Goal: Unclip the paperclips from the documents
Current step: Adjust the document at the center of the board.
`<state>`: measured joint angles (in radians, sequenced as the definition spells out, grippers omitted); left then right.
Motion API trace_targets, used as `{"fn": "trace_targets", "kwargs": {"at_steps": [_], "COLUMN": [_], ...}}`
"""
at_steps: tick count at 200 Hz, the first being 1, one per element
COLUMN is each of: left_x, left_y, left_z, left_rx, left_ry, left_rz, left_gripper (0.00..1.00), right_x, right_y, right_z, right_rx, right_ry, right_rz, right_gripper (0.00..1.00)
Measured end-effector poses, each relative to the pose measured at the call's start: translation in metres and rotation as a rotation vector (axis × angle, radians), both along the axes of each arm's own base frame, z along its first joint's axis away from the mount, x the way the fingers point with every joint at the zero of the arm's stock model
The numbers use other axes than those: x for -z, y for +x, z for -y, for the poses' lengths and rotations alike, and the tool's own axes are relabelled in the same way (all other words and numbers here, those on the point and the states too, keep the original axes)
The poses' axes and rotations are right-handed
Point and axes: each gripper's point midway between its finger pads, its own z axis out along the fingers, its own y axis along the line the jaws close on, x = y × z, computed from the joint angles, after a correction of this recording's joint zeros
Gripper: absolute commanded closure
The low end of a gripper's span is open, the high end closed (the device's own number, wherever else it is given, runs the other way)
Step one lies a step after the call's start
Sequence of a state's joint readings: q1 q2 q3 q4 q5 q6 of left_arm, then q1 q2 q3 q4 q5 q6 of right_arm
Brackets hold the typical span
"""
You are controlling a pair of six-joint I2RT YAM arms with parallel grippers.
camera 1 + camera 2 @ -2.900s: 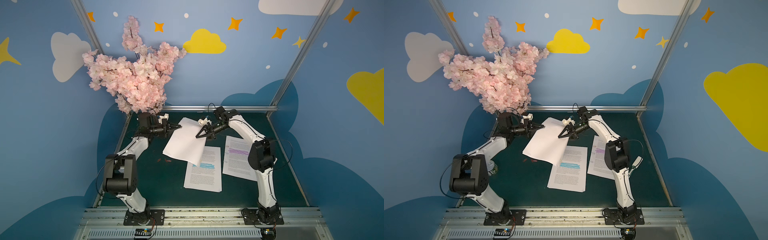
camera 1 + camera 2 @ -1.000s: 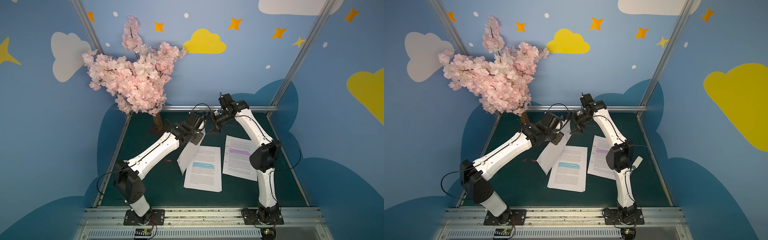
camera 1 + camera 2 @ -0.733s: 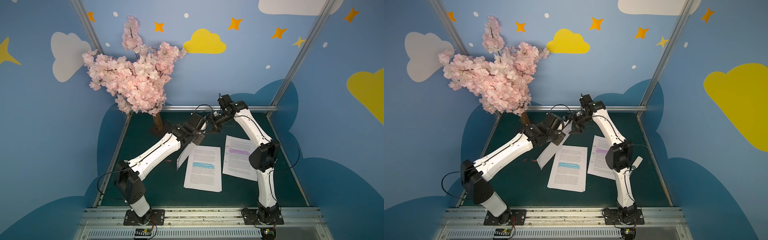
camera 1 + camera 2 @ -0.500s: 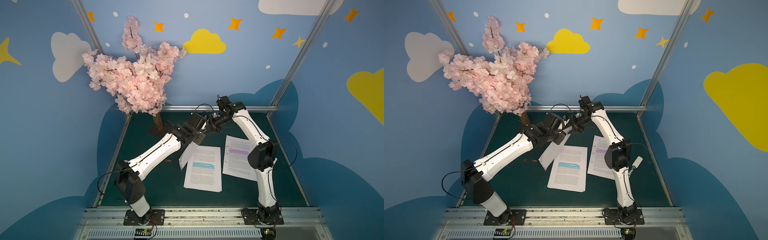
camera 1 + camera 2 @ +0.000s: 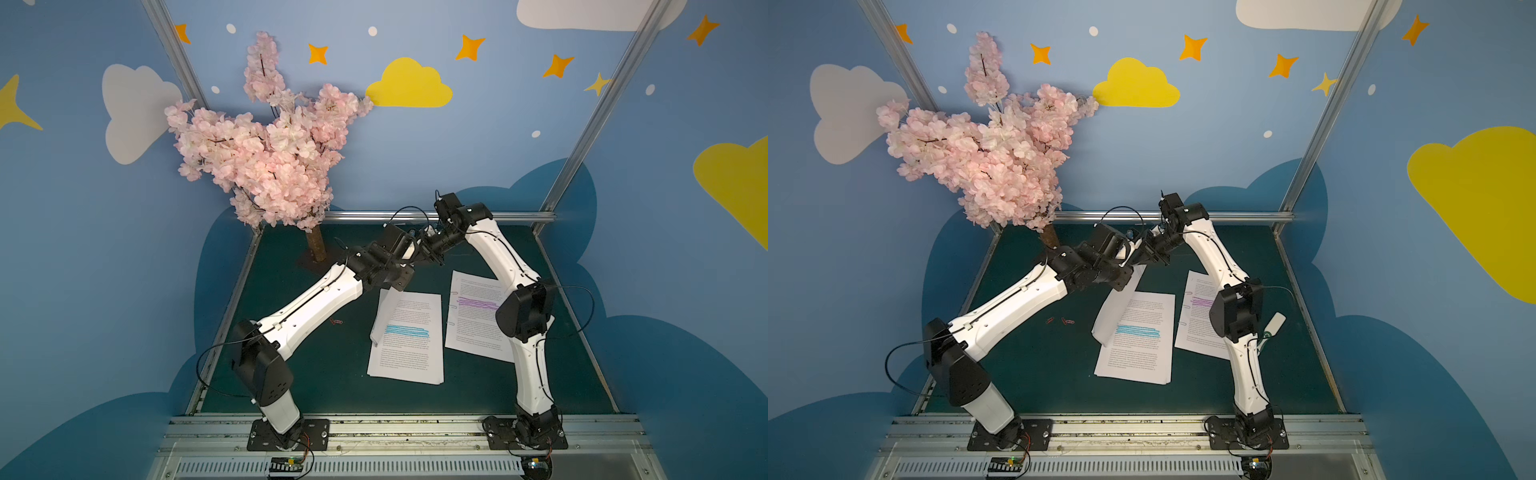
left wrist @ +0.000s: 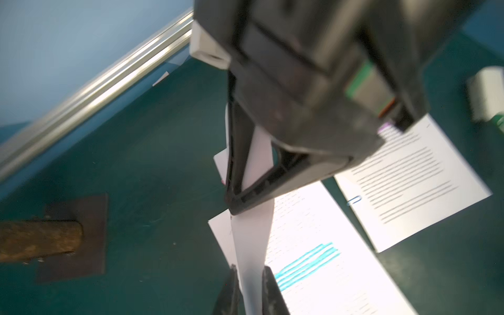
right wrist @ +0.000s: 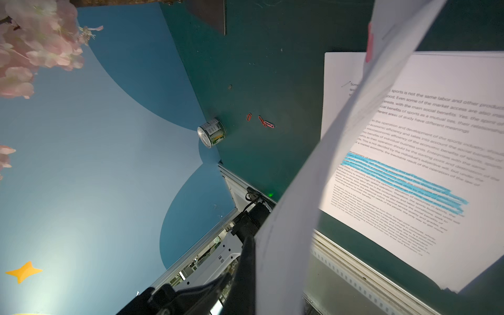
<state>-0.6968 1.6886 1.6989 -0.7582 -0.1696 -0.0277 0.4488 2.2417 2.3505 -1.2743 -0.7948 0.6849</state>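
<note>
Left wrist view: the lifted document (image 6: 252,240) is seen hanging on edge between both claws. The grip has been swapped within the last second. The right claw (image 6: 231,208) has been pressed together on the upper part of the sheet. The left claw (image 6: 250,289), clamped a moment ago, has been loosened, and its fingers are now set slightly apart with the paper running between them. Earlier the sheet was held drooping between two claws set close together; it has since been carried up toward the back of the table (image 6: 136,163).

Judgement: the sheet is taken to be borne by the right claw alone, so the left claw is freed to go for a clip.

A pink paperclip (image 7: 369,43) is noted still on the sheet's edge (only this one can be made out). A few red paperclips (image 7: 263,121) lie loose on the table, well apart from the papers. Clips remain along the edge of the document with the purple band (image 5: 473,328).

Not established:
- The pinch point is masked by the wrists in both top views.
- The lifted sheet's highlight band is not shown.
- It cannot be told whether its lower end touches the document with the blue band (image 5: 409,353).
- The purple-banded stack is partly covered by the right arm.
</note>
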Motion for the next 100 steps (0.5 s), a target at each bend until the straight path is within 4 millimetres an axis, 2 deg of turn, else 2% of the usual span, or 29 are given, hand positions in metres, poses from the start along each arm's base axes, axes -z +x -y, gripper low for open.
{"fn": "trace_targets", "kwargs": {"at_steps": [19,32,70,84,100], "left_x": [-0.02,-0.03,-0.055,-0.061,-0.058], "left_y": [0.004,0.006,0.017,0.023,0.028], "left_z": [-0.003,-0.01,-0.045,-0.065,-0.086], "left_rx": [-0.017,-0.039,-0.15,-0.216,-0.293], "left_ry": [-0.108,-0.184,-0.359,-0.408,-0.441], "left_rz": [-0.024,-0.05,-0.102,-0.107,-0.125], "left_gripper": [0.28,0.23,0.22,0.22,0.22], "right_x": [0.003,0.008,0.012,0.007,-0.008], "right_y": [0.003,0.006,0.009,0.006,0.003], "right_z": [0.012,0.021,0.044,0.041,0.026], "right_rx": [-0.017,-0.022,-0.048,-0.071,-0.114], "right_ry": [0.009,0.015,0.027,0.068,0.143], "right_rz": [0.007,0.006,0.018,0.022,0.043], "right_gripper": [1.0,1.0,1.0,1.0,1.0]}}
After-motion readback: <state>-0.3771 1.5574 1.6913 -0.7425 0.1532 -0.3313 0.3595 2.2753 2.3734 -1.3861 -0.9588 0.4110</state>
